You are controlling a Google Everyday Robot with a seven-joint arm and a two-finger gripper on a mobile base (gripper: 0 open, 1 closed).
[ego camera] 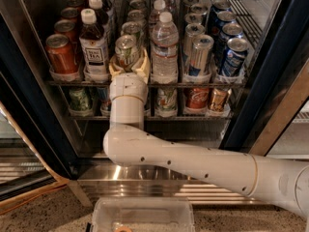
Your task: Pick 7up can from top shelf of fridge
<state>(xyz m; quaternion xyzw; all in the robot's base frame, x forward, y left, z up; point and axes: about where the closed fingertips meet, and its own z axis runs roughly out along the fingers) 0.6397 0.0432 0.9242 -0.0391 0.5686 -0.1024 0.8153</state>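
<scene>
We see the end effector (129,61) reaching into the fridge (29,115), at the front edge of the top shelf (231,84). It points upward from a cream wrist, and the arm (193,161) runs down from it, bends at an elbow and goes off toward the lower right.

The 7up can (126,48) stands upright at the front of its lane on the top shelf, in the third lane from the left. The two tan fingers (144,66) lie against either side of the can's lower half, so the end effector grips the can and is spread only as wide as the can itself. The can's base is hidden behind the wrist, so we cannot tell whether it rests on the shelf or is lifted off it.

Just left of the can stands a tea bottle (93,47) with a white cap, and left of that a red can (61,54). Just right of the can is a clear water bottle (165,47), then a slim silver-and-blue can (200,54), then a dark blue can (234,57) at the right end. More cans and bottles line up behind each of these.

On the lower rack (91,117) we make out a green can (79,99) on the left and an orange-red can (197,98) on the right.

Below the fridge's steel base (96,174), a clear plastic bin (142,211) sits at the bottom edge of the view.
</scene>
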